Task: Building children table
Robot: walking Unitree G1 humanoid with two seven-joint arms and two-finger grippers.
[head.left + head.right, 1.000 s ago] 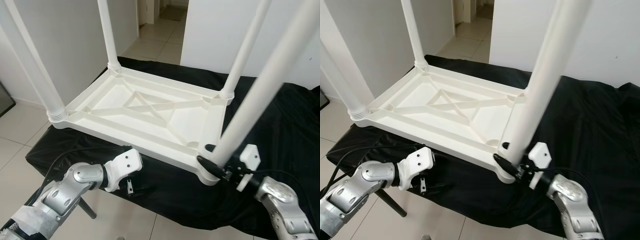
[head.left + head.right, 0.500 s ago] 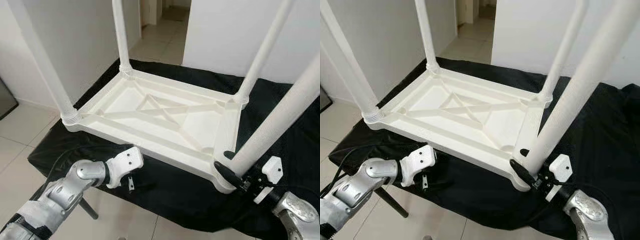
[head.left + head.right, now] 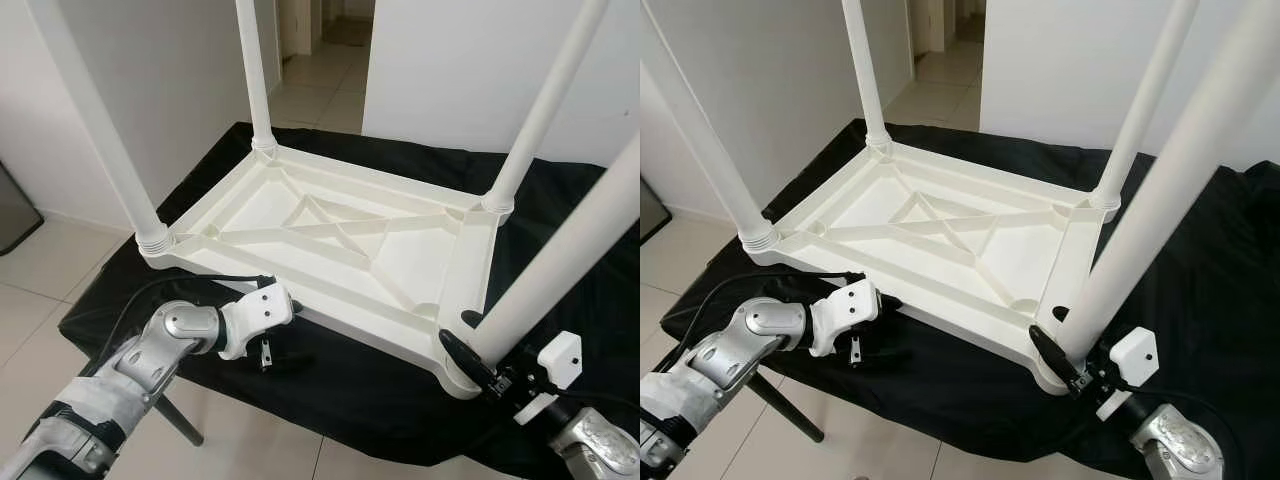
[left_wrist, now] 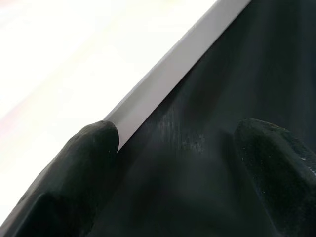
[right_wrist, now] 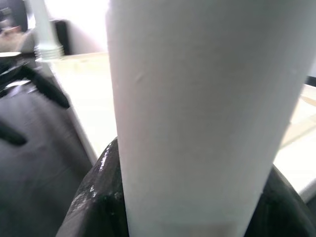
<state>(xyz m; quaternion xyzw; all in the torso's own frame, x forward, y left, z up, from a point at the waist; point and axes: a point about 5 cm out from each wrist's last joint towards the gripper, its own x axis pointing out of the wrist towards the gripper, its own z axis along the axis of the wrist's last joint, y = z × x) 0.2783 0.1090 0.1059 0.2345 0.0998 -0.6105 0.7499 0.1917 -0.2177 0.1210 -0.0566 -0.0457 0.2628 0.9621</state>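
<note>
Your right claw [image 3: 470,350] grips the near table leg [image 3: 560,260] at its base; the upturned white children's table [image 3: 330,235] lies on the black-draped worktop [image 3: 560,200]. Left claw [image 4: 173,163] gapes at its near edge, empty.

The upturned table top [image 3: 330,235] is laid on the cloth [image 3: 380,380], a leg [image 3: 560,265] raised at each corner, with the left gripper [image 3: 272,335] placed at its near edge and the right gripper [image 3: 470,355] clasped around the near right leg.
</note>
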